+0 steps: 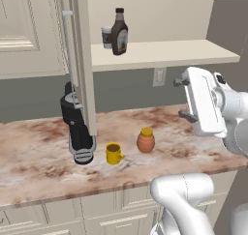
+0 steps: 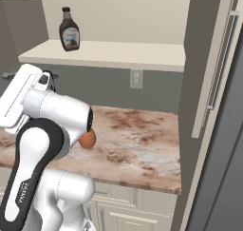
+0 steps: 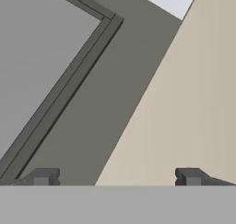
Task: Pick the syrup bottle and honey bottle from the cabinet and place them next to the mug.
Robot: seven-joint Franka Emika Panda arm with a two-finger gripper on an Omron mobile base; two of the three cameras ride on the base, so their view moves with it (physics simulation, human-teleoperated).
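- Syrup bottle (image 1: 119, 32) stands upright on the pale shelf board of the open cabinet (image 1: 164, 53), just beside a white-lidded paper cup (image 1: 106, 36).
- Honey bottle (image 1: 146, 140) sits on the marbled tabletop (image 1: 38, 152), near the yellow mug (image 1: 114, 153), not touching it.
- Gripper (image 3: 117, 177) has its fingers spread wide with nothing between them, facing a grey and cream surface.
- Black coffee machine (image 1: 77, 127) stands on the mug's other side, behind the cabinet door's edge.
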